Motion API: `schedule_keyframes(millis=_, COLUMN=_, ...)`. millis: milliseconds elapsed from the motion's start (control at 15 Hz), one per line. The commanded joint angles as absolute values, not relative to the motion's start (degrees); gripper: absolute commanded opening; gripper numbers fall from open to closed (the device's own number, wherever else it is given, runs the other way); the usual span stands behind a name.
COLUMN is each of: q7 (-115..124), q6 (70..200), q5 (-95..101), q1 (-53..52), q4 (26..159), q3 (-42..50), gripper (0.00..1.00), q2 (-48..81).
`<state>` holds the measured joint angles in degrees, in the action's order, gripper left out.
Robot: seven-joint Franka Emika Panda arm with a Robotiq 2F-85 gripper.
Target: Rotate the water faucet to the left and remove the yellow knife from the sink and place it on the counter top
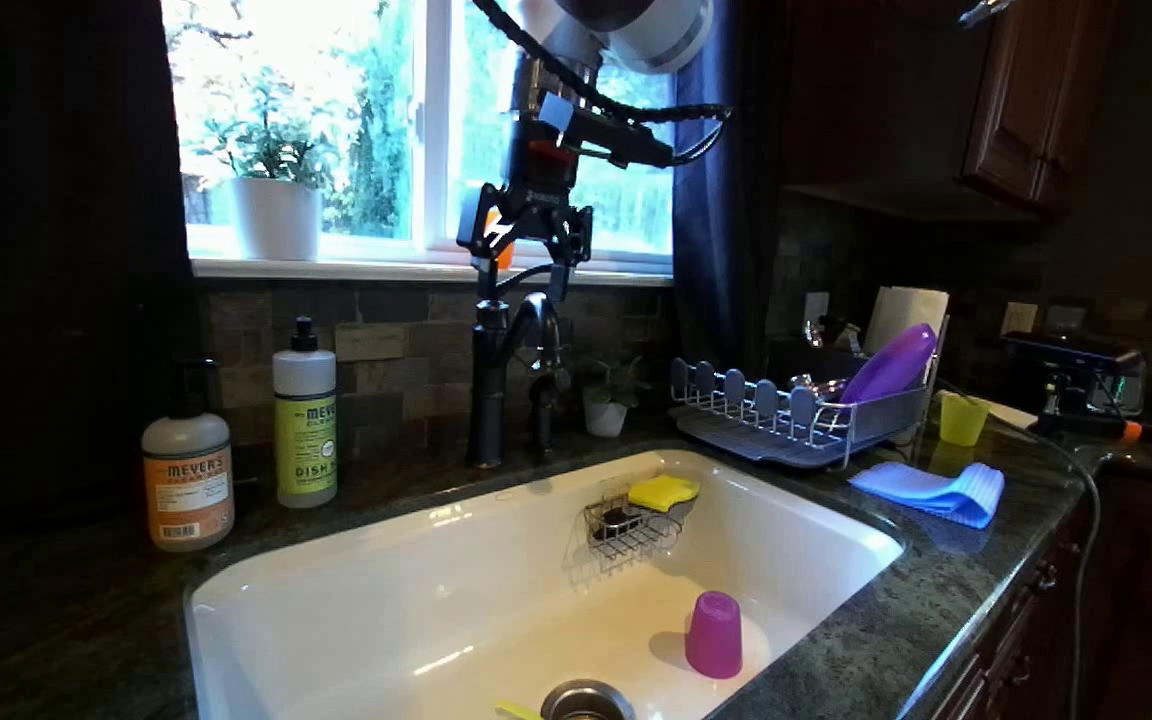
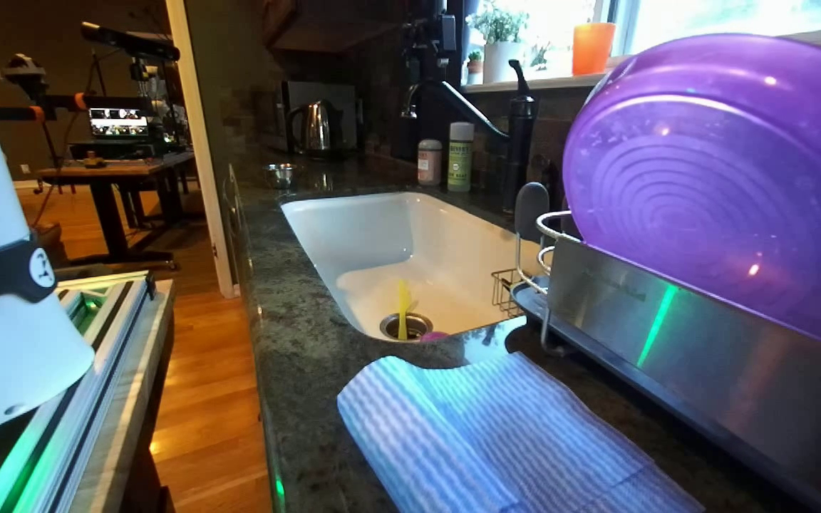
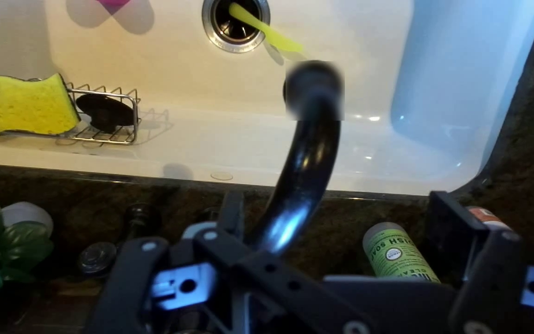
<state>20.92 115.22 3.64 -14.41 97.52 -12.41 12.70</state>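
Jaws spread wide, grasping nothing (contact unclear); wrist view shows faucet (image 3: 312,157) between them, long axis reaching over sink (image 3: 220,139).

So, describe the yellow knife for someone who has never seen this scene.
Find the big white sink, then the round metal drain on its floor. The yellow knife has one end at the drain's dark opening. It is a long, thin strip, unlike the thick yellow sponge or the purple cup.
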Motion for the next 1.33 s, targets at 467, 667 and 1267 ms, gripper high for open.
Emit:
schedule_keyframes(millis=467, q7=16.44, q6=120.14, q5=2.71, q1=-15.44, q4=93.23, q3=-12.05, gripper=1.00, q2=17.92)
schedule_keyframes(millis=667, q7=12.06, q6=119.69, q5=1.55, q1=-15.53, q4=89.33, q3=-12.67, gripper=1.00, q2=20.75)
schedule_keyframes(millis=1267, q7=14.47, q6=118.25, q5=3.24, q1=-19.46, q4=84.20, q3=-11.57, gripper=1.00, q2=23.29)
